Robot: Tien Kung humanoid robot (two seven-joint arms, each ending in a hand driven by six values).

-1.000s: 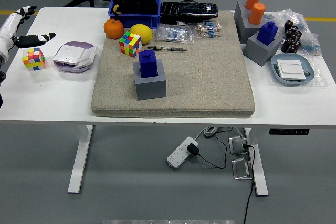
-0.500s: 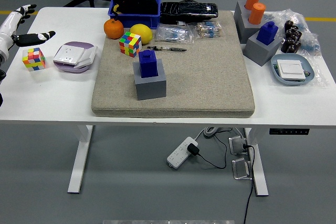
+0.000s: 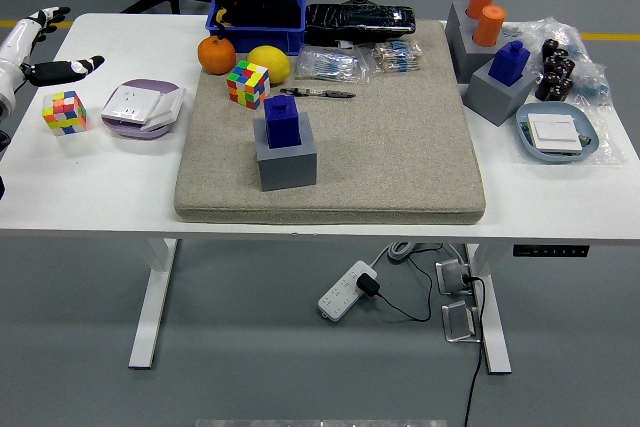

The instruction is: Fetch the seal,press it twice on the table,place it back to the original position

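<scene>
A blue seal (image 3: pixel 282 120) stands upright in a grey block holder (image 3: pixel 287 159) on the beige mat (image 3: pixel 400 147), left of the mat's middle. A second blue seal (image 3: pixel 510 60) sits in another grey holder (image 3: pixel 497 95) at the right of the table. My left hand (image 3: pixel 45 45) is at the far left edge, above the table's back left corner, fingers spread and holding nothing, far from both seals. My right arm is out of view.
A colour cube (image 3: pixel 64 112) and a lilac tray (image 3: pixel 140 108) lie near my left hand. An orange (image 3: pixel 216 54), a lemon (image 3: pixel 269 63), a second cube (image 3: pixel 247 83) and a blue bin (image 3: pixel 258 13) sit at the back. Orange cylinders (image 3: pixel 486 12) and a blue dish (image 3: pixel 556 133) stand right.
My left hand has barely moved. Nothing on the table has moved.
</scene>
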